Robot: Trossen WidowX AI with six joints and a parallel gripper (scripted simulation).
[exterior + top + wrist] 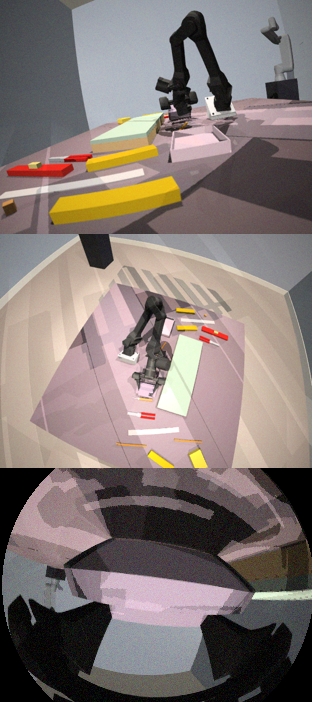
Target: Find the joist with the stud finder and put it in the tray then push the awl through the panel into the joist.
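Stud finder [146, 389], a pale pink block, sits between the two dark fingers, which grip its two sides. The gripper [147, 385] points roughly level with its jaws spread wide to span the block. In the wrist view the block fills the gap from one finger to the other. In the side view it appears to hang just above the purple mat [75, 397]; contact cannot be confirmed. It is just beside the long left edge of the pale green panel [184, 370], not over it. The awl [144, 399] lies on the mat near the fingertips. The tray [200, 153] stands well apart, on the far side of the arm.
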